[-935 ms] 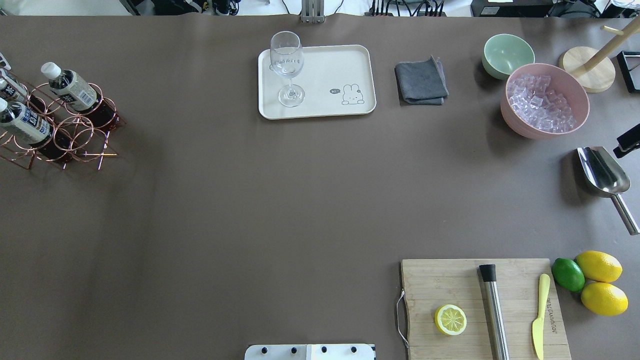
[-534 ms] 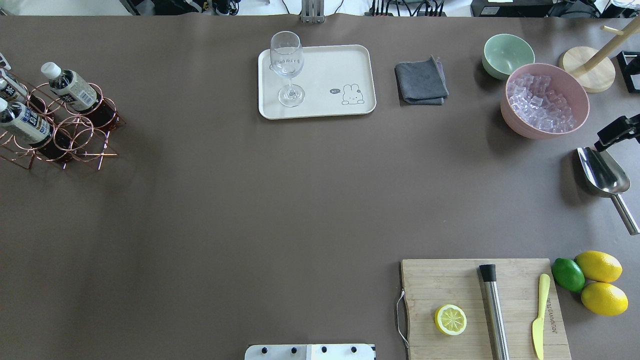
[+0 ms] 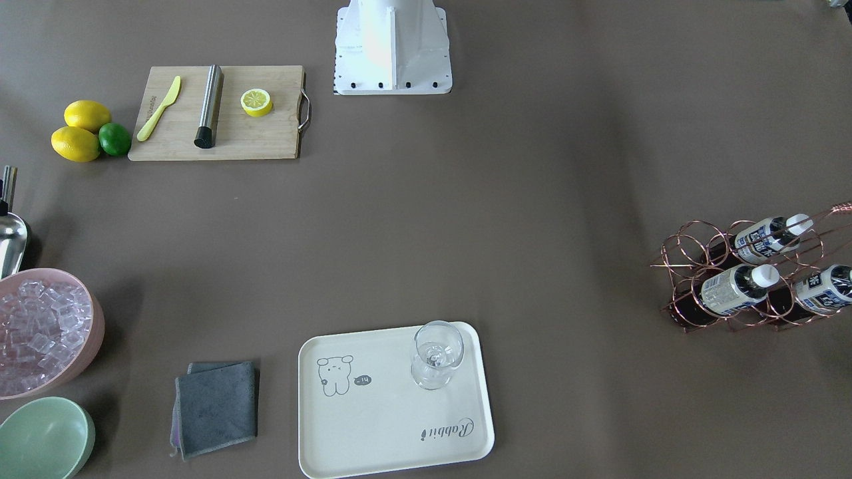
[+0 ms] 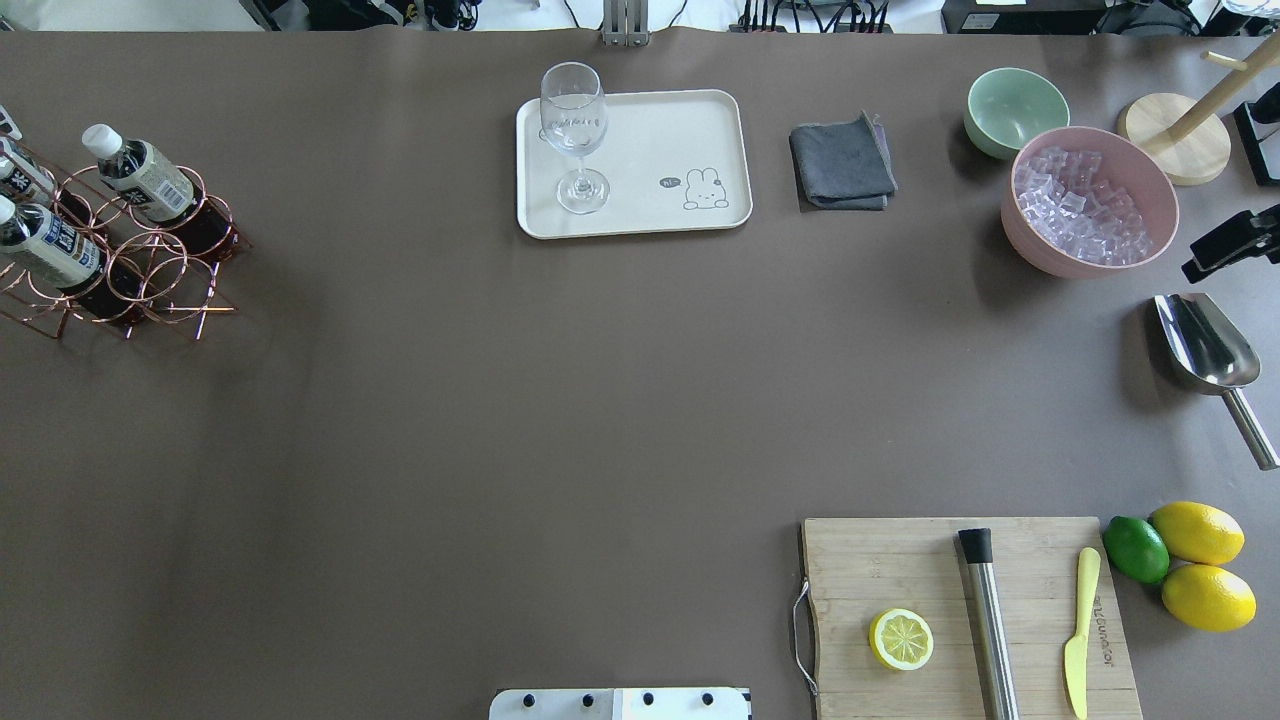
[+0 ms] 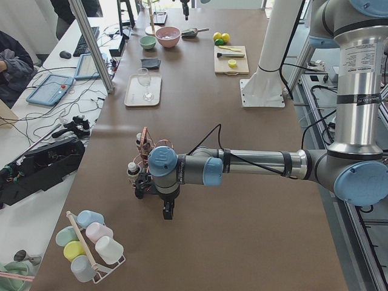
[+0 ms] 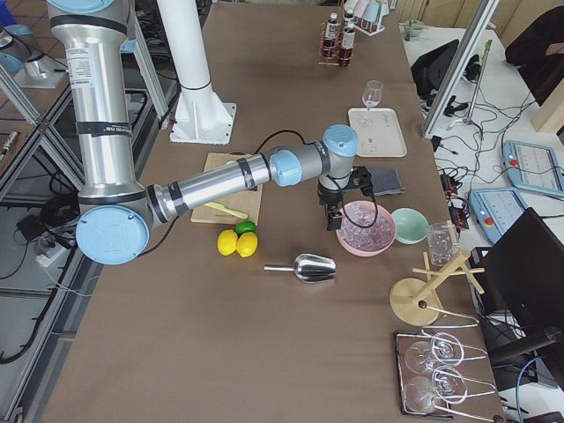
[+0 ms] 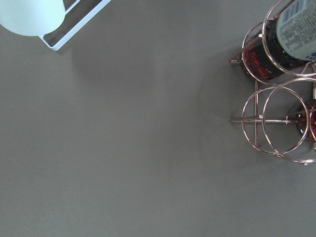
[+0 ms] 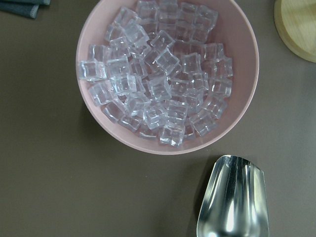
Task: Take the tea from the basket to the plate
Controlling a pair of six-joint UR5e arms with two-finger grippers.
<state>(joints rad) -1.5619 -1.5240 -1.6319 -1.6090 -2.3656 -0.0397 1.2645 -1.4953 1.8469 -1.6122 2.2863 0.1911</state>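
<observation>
Three tea bottles lean in the copper wire basket at the table's far left; they also show in the front view. The cream plate lies at the far middle with a clear glass on it. My left gripper shows only in the exterior left view, hanging beside the basket; I cannot tell if it is open. My right gripper is at the right edge by the pink bowl; its jaws are unclear. The left wrist view shows basket rings.
A pink bowl of ice, a green bowl, a grey cloth and a metal scoop are at the right. A cutting board with a lemon half, and lemons, are front right. A cup rack stands beyond the basket.
My right gripper has moved away from the robot along the right edge, from over the scoop toward the pink bowl. The bottles, basket and plate have not moved.
</observation>
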